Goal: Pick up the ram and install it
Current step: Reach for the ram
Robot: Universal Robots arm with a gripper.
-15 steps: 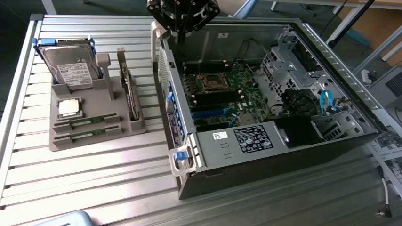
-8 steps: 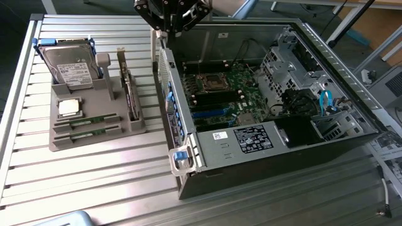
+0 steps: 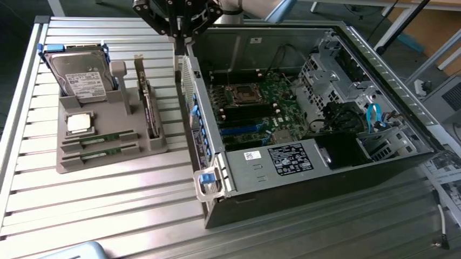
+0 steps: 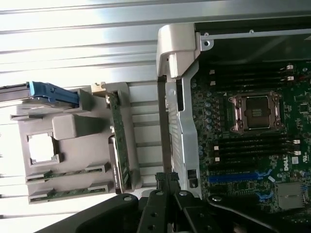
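Gripper (image 3: 178, 35): fingers pressed together, nothing held; hangs over the side wall of the computer case (image 3: 288, 183) that faces the tray, well apart from both sticks.
First ram stick (image 3: 101, 139): sits in a slot at the near end of the gray tray (image 3: 72, 164), just below the processor chip (image 3: 78, 123) in the exterior view.
Second ram stick (image 3: 99, 155): sits in the next slot, just beside the first and parallel to it.
Long axis of both sticks: runs across the tray's width, one end toward the computer case, the other toward the exterior view's left; crosswise to the expansion card (image 3: 148, 108).
Expansion card: stands upright on edge along the tray's side nearest the case.
Hard drive (image 3: 83, 75): stands tilted at the tray's far end.
Tray: rests on the slatted table (image 3: 108, 205), beside the case.
Case: lies open, motherboard (image 3: 266, 102) exposed.
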